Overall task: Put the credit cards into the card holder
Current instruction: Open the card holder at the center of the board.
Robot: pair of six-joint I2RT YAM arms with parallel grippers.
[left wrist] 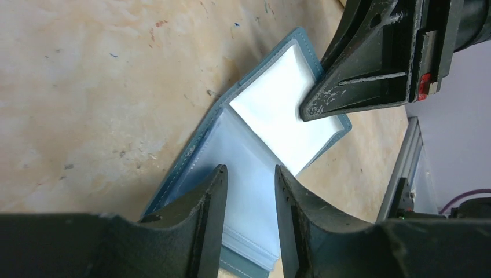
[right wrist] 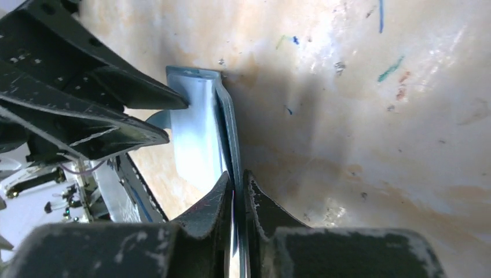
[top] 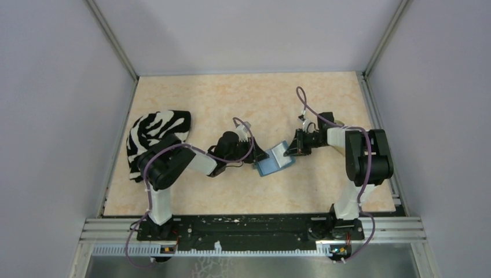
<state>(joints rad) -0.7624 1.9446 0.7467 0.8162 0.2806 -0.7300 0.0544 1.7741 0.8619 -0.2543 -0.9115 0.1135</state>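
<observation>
Right gripper (right wrist: 234, 194): black, scuffed fingers pinched almost together on a thin upright leaf of the card holder (left wrist: 249, 145). The teal stitched edge runs straight into the pinch. Cannot tell whether a card sits in with that leaf.

Left gripper (left wrist: 249, 191): fingers parted by a narrow gap, tips down at the holder's near half, over glossy clear sleeves. Nothing visibly held between them. Cannot judge contact with the sleeves.

The card holder lies opened at mid-table, between the two grippers, set at a slant. Teal outer cover with a sewn border, paler blue inside, slick plastic pockets stacked at the near end. The far half shows a flat, bright white rectangle, washed out; a right fingertip rests on its edge.

Table (top: 231, 98): matte beige top, mottled orange like marble, flecked with small pen marks and scratches. At its left side lies a crumpled zebra-striped cloth (top: 159, 130), black and white, partly hidden by the left arm's elbow. Plain grey walls (top: 52, 116) on three sides.
</observation>
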